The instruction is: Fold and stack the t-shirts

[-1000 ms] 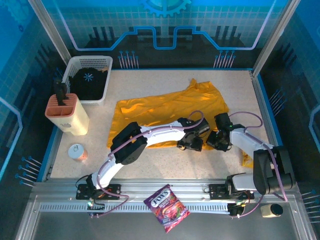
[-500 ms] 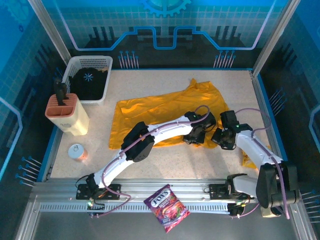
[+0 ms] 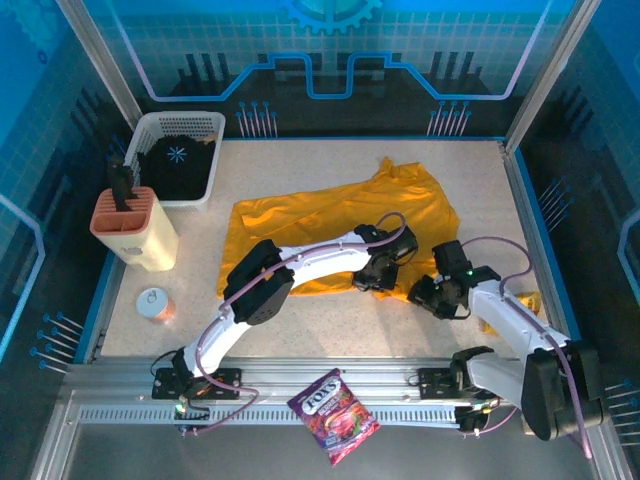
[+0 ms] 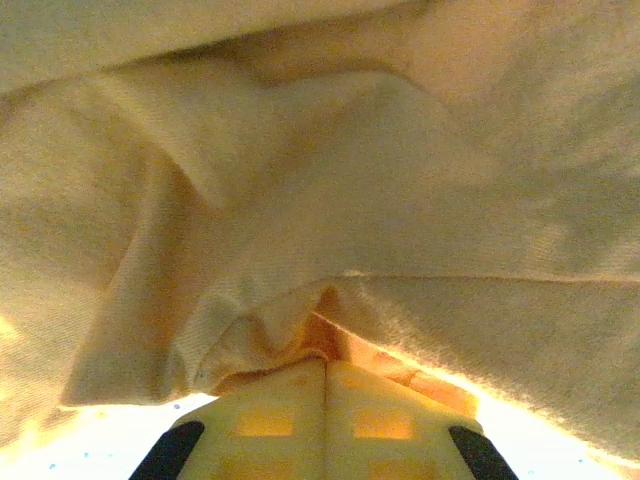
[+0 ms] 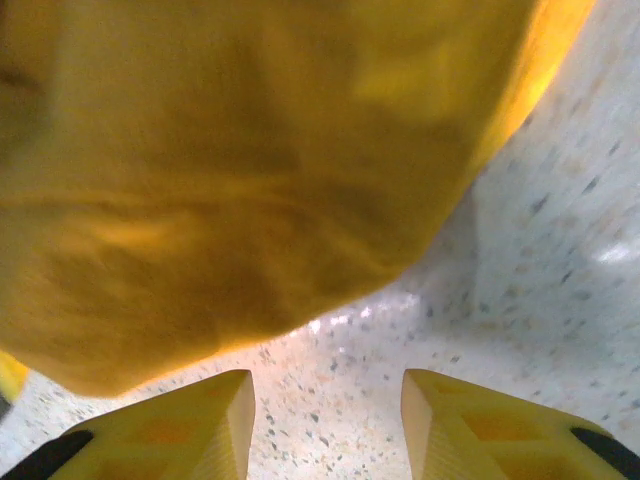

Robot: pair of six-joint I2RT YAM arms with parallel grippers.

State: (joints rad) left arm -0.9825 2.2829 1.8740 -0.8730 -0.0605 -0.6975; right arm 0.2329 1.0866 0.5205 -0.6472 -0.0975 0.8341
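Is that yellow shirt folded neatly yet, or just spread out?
Spread out: the t-shirt lies wide and rumpled across the table, no neat folds showing.

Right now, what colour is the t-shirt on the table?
Plain golden-yellow t-shirt, clearest in the top external view.

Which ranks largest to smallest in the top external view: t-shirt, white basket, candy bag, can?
1. t-shirt
2. white basket
3. candy bag
4. can
The candy bag lies on the near rail, perhaps closer to the camera, so it may look enlarged; it still looks smaller than the basket.
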